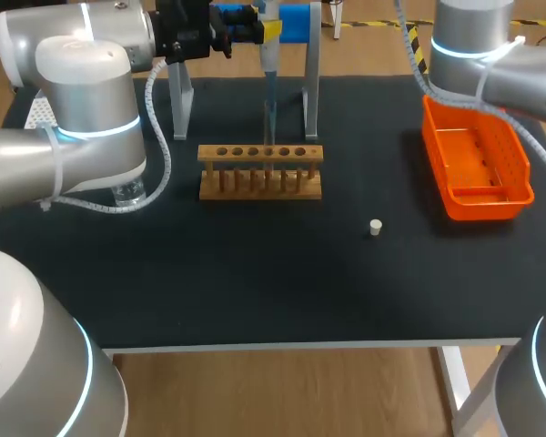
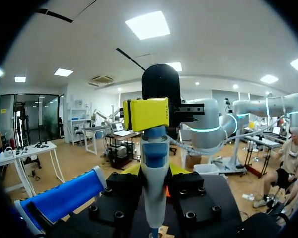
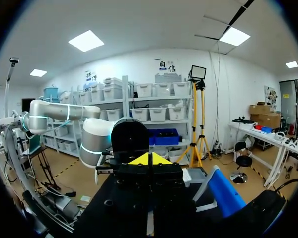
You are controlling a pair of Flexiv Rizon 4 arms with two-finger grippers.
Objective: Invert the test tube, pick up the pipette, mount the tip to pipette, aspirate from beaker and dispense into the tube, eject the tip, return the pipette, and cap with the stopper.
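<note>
Left gripper (image 2: 156, 169): clamped on pipette (image 1: 268, 64) at far centre, yellow tips either side of barrel.
Pipette: upright, tip down into rack (image 1: 260, 171), hole right of centre.
Right gripper (image 3: 149, 159): tips pressed together, nothing between; close by pipette head.
Stopper (image 1: 376, 228): loose on table (image 1: 255, 291), right of rack, well apart from both grippers.
Beaker (image 1: 127, 193): left, under left arm.
Orange basket (image 1: 478, 164): far right.

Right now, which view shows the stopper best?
The head view: the stopper sits alone on the black table, apart from the rack and the basket, with nothing covering it. Neither wrist view shows it; both look out over the room.
</note>
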